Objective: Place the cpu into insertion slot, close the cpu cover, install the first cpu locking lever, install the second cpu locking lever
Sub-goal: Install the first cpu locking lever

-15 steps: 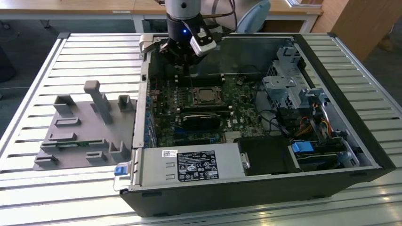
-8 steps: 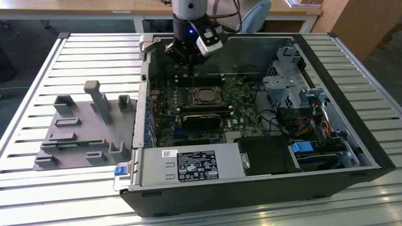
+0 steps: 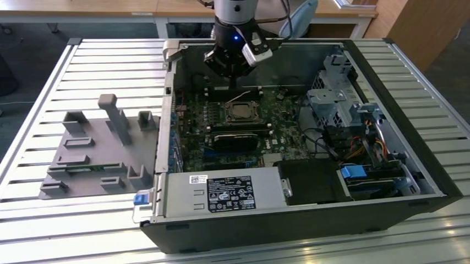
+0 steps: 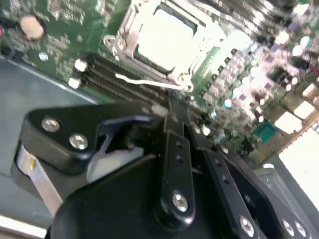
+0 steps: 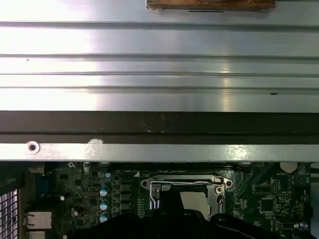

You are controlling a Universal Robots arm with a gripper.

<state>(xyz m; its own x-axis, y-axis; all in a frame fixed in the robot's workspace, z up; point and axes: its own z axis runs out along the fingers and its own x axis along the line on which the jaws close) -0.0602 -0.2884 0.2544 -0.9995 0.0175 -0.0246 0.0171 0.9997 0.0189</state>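
Gripper (image 3: pixel 233 87) closed, tip downward.

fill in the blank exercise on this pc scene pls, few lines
The gripper hangs above the ___ board inside the case.
The grey fixture lies to the exterior view's ___ of the case.
The cover is a metal frame around the ___.
Missing words: green; left; cpu.

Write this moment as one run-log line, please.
cpu: seated | cpu cover: down over cpu | lever wire: raised at an angle from cover's edge | gripper: shut, tip close to lever wire
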